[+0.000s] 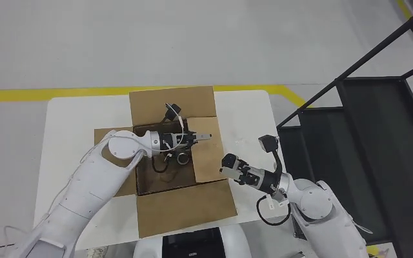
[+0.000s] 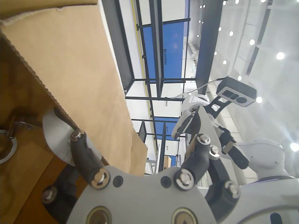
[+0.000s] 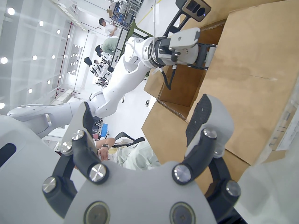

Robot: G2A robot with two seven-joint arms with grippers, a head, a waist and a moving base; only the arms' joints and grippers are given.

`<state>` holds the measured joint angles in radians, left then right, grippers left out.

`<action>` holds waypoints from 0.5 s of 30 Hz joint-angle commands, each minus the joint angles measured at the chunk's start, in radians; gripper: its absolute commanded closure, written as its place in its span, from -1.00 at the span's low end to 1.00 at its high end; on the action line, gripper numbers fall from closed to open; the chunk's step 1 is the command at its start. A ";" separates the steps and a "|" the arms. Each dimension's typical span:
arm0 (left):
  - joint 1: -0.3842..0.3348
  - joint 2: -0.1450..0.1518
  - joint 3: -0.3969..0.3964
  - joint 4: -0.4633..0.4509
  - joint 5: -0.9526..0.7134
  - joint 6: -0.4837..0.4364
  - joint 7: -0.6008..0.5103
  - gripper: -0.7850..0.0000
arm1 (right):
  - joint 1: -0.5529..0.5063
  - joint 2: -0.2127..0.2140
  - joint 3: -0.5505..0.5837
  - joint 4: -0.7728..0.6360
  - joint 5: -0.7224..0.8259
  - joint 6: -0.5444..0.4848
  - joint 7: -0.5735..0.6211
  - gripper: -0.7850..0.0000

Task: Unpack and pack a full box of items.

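An open cardboard box (image 1: 171, 103) stands on the white table (image 1: 77, 129) with its flaps spread out. My left gripper (image 1: 202, 137) reaches across the box and is open, straddling the raised right flap (image 2: 77, 66): one finger (image 2: 56, 127) is inside the box, the other (image 2: 193, 122) outside. The right wrist view shows this left gripper (image 3: 209, 55) at the flap's edge. My right gripper (image 1: 226, 164) hangs open with nothing between its fingers (image 3: 201, 113), just off the right flap's (image 1: 205, 155) near outer side. Dark items (image 1: 174, 156) and a metal ring (image 2: 7, 145) lie inside the box.
A black metal stair frame (image 1: 361, 129) stands close to the table's right side. A yellow line (image 1: 64, 94) runs on the floor behind the table. Bare tabletop lies left (image 1: 71, 168) and right (image 1: 251, 122) of the box.
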<state>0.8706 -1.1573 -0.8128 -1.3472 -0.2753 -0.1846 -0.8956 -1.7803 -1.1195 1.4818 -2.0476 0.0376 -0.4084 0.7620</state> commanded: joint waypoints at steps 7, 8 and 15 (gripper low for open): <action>0.015 -0.007 -0.031 -0.081 -0.077 -0.094 0.015 -1.00 | 0.011 0.005 -0.020 -0.025 0.044 -0.023 0.036 -1.00; 0.009 -0.011 -0.025 -0.085 -0.082 -0.098 0.015 -1.00 | 0.012 0.006 -0.020 -0.029 0.051 -0.029 0.042 -1.00; -0.076 -0.068 0.087 -0.006 -0.087 -0.194 0.029 -1.00 | 0.007 0.014 -0.017 -0.053 0.073 -0.068 0.084 -1.00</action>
<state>0.8147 -1.2123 -0.7515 -1.3799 -0.3542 -0.3639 -0.8660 -1.7706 -1.1065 1.4639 -2.0998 0.1094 -0.4733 0.8409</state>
